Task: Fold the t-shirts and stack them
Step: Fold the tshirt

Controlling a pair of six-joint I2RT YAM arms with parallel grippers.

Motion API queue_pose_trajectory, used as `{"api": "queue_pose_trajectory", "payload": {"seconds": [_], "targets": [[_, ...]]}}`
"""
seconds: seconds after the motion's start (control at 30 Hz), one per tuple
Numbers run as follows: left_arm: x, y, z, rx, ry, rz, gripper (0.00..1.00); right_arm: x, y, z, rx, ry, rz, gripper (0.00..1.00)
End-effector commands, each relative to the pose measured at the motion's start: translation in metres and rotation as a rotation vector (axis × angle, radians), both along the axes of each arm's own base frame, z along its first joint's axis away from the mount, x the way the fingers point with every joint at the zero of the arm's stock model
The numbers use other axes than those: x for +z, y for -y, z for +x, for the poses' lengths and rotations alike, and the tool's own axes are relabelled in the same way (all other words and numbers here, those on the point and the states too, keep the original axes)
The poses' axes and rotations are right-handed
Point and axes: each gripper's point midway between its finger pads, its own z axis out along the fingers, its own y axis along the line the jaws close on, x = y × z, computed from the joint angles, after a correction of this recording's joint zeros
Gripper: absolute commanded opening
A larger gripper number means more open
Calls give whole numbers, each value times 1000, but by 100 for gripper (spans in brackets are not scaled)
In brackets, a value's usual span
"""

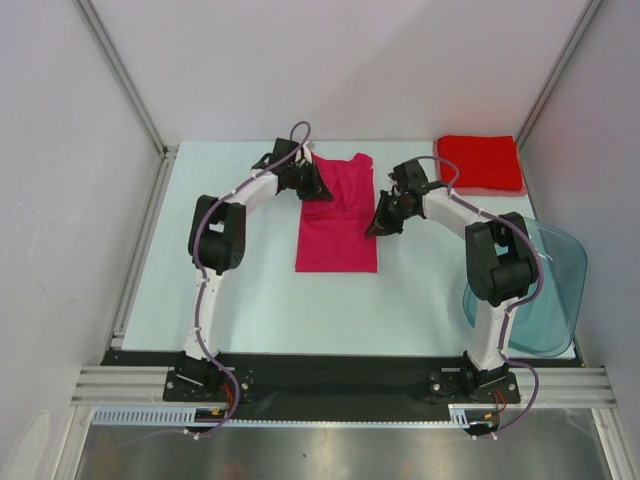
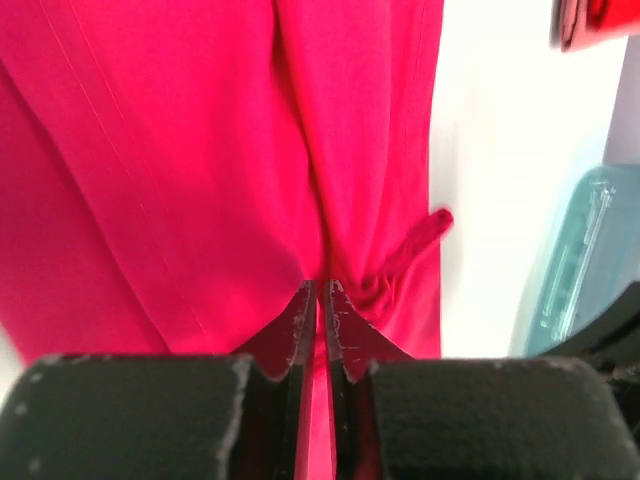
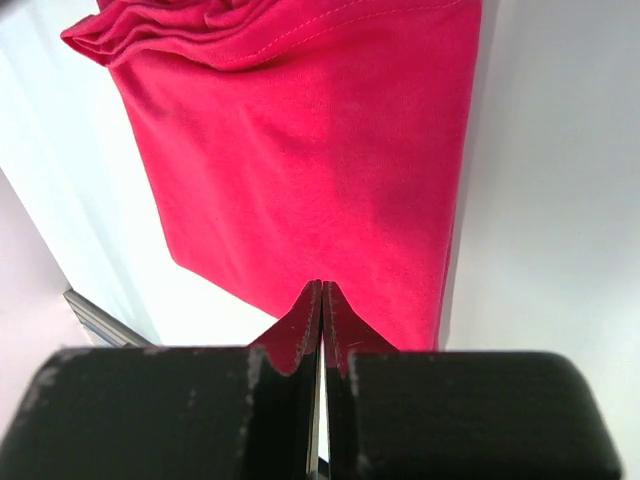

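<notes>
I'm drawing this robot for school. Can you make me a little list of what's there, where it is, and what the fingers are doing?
pink shirt: middle of the table, long and narrow, far end bunched
red shirt: folded, far right corner
tub: right side, beside the right arm
left fingers: shut, empty, just above the far half of the pink shirt
right fingers: shut at the pink shirt's right edge; can't tell if they hold cloth
stacked yet: no, shirts lie apart
</notes>
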Motion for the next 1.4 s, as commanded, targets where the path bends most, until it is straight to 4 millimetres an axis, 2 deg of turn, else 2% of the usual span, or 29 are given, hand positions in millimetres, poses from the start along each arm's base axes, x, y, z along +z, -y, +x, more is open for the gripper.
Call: {"api": "queue_pose_trajectory", "payload": {"seconds": [0.0, 0.03, 0.13, 0.2, 0.3, 0.37, 0.4, 0.47, 0.6, 0.83, 1.0, 1.1, 1.17, 1.2, 1.27, 1.37], "targets": [[26, 0, 15, -45, 92, 29, 12, 21, -5, 4, 18, 49, 25, 2], [29, -3, 14, -41, 104, 50, 15, 21, -5, 4, 20, 49, 24, 2], [58, -16, 5, -53, 189, 104, 20, 22, -7, 5, 28, 50, 24, 2], [63, -24, -2, -65, 224, 141, 21, 20, -8, 4, 33, 42, 30, 2], [70, -33, -28, -75, 221, 157, 18, 16, -12, 1, 44, 40, 33, 3], [67, -39, -48, -72, 222, 174, 15, 14, -14, -1, 46, 37, 36, 2], [51, -44, -61, -66, 192, 194, 15, 11, -14, -2, 47, 32, 40, 2], [53, -44, -65, -57, 207, 183, 15, 9, -16, -3, 47, 27, 45, 2], [31, -39, -73, -64, 126, 161, 14, 7, -19, -6, 55, 19, 49, 3], [2, -30, -59, -68, 86, 163, 13, 8, -22, -14, 74, 9, 39, 3], [-3, -29, -43, -84, 101, 189, 12, 10, -21, -17, 82, 9, 27, 2], [4, -31, -25, -71, 140, 220, 12, 12, -20, -17, 84, 10, 23, 2], [-2, -34, -19, -63, 142, 255, 12, 13, -19, -18, 82, 11, 17, 2], [3, -35, -12, -57, 152, 265, 12, 14, -19, -18, 82, 11, 17, 2], [-7, -38, -7, -58, 148, 288, 12, 16, -18, -18, 80, 5, 13, 2], [-8, -40, 2, -67, 171, 319, 12, 24, -19, -14, 81, 17, 6, 2]]}}
